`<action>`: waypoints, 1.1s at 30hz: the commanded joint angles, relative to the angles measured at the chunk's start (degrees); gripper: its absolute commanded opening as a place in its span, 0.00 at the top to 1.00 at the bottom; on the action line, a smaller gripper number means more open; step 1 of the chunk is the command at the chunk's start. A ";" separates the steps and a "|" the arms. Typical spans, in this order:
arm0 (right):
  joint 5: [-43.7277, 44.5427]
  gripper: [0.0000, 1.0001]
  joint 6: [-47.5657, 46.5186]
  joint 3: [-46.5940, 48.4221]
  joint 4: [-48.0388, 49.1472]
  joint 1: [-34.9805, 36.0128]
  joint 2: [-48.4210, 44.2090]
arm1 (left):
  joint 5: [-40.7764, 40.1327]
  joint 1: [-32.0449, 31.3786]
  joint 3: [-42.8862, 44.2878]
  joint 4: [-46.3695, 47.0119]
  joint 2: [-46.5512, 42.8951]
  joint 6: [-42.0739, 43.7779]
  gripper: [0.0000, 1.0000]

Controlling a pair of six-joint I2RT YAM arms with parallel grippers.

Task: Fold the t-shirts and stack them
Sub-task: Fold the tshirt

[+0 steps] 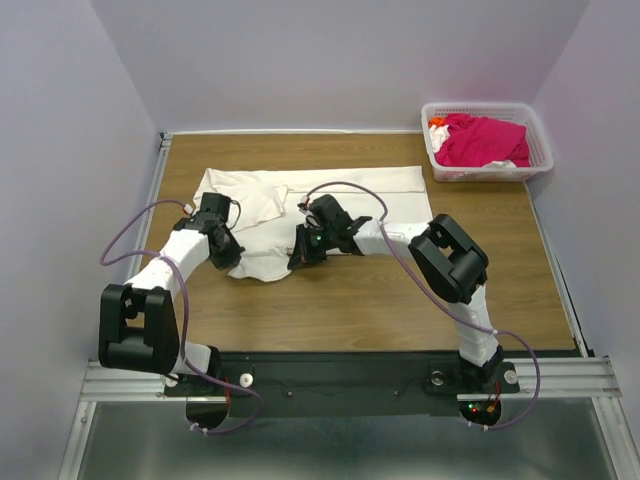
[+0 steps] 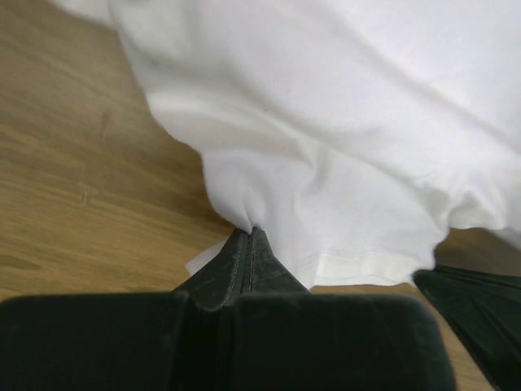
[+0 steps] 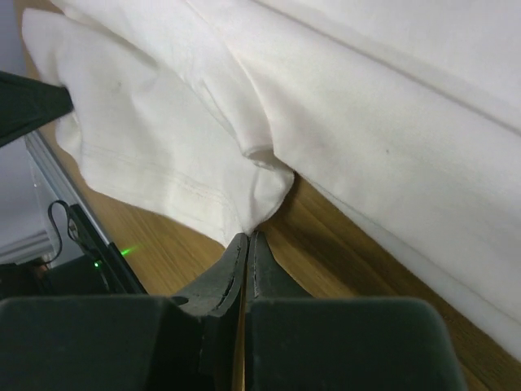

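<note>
The off-white t-shirt (image 1: 330,195) lies spread on the wooden table (image 1: 360,300), its near part bunched. My left gripper (image 1: 226,250) is shut on the shirt's near left edge; the left wrist view shows the jaws pressed together on a pinch of white cloth (image 2: 342,163), with the gripper (image 2: 249,235) at the fold. My right gripper (image 1: 303,254) is shut on the near hem to the right; the right wrist view shows the gripper (image 3: 247,238) pinching the cloth (image 3: 163,138). The magenta-pink t-shirt (image 1: 482,139) lies crumpled in the basket.
The white lattice basket (image 1: 538,135) stands at the table's far right corner, with something orange (image 1: 436,124) at its left end. A metal rail (image 1: 157,190) runs along the table's left edge. Purple walls enclose the table.
</note>
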 commanded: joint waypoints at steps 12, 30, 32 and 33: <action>1.01 0.99 3.84 13.31 0.68 -6.56 0.40 | -6.07 0.45 19.50 1.65 9.47 7.37 1.00; 1.54 0.98 2.79 25.27 -1.60 -9.64 10.69 | -5.90 1.77 27.16 8.86 20.64 10.98 1.00; 1.54 0.98 2.34 26.50 -1.87 -9.64 12.18 | -5.90 1.94 27.42 9.74 21.52 10.98 1.00; 1.45 0.98 2.26 26.85 -1.96 -9.73 12.19 | -5.90 1.94 27.51 10.00 21.78 11.07 1.00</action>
